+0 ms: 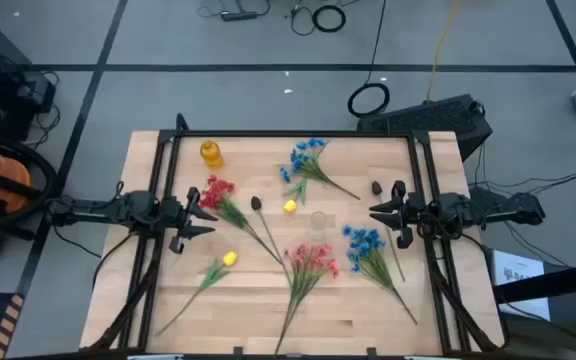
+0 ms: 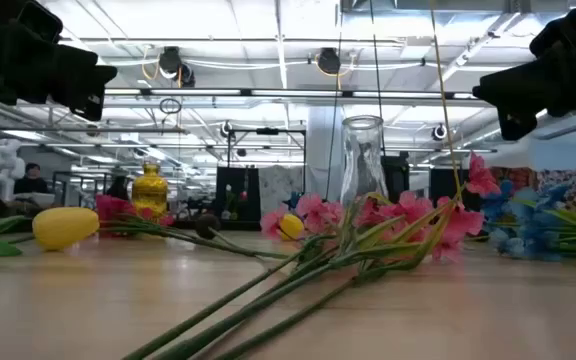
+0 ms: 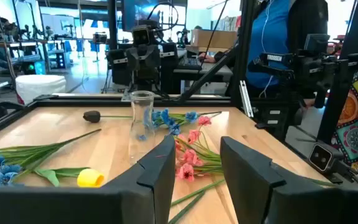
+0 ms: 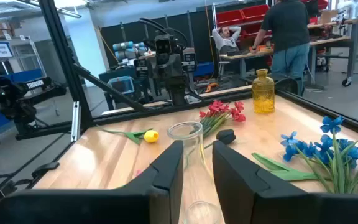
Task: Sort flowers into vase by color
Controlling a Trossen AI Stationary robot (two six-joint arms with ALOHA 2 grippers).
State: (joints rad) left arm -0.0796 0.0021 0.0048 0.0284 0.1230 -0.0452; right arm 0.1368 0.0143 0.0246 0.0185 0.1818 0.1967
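Flowers lie scattered flat on the wooden table (image 1: 168,300): a red sprig (image 1: 218,190), two blue sprigs (image 1: 308,160) (image 1: 365,243), a pink sprig (image 1: 311,262), a yellow bud on a leafy stem (image 1: 228,258), a second yellow bud (image 1: 290,207) on a leafy stem and two dark buds (image 1: 256,203) (image 1: 377,186). A clear glass vase (image 1: 318,222) stands upright at mid-table, and a yellow glass vase (image 1: 211,152) stands at the far left. My left gripper (image 1: 208,214) hovers open at the left. My right gripper (image 1: 376,212) hovers open at the right. Both point level toward the clear vase (image 4: 186,149) and hold nothing.
Black frame rails run along the table's left and right sides (image 1: 163,180) (image 1: 430,180). Bare wood shows along the near edge. People sit and stand in the room beyond the table (image 4: 288,31).
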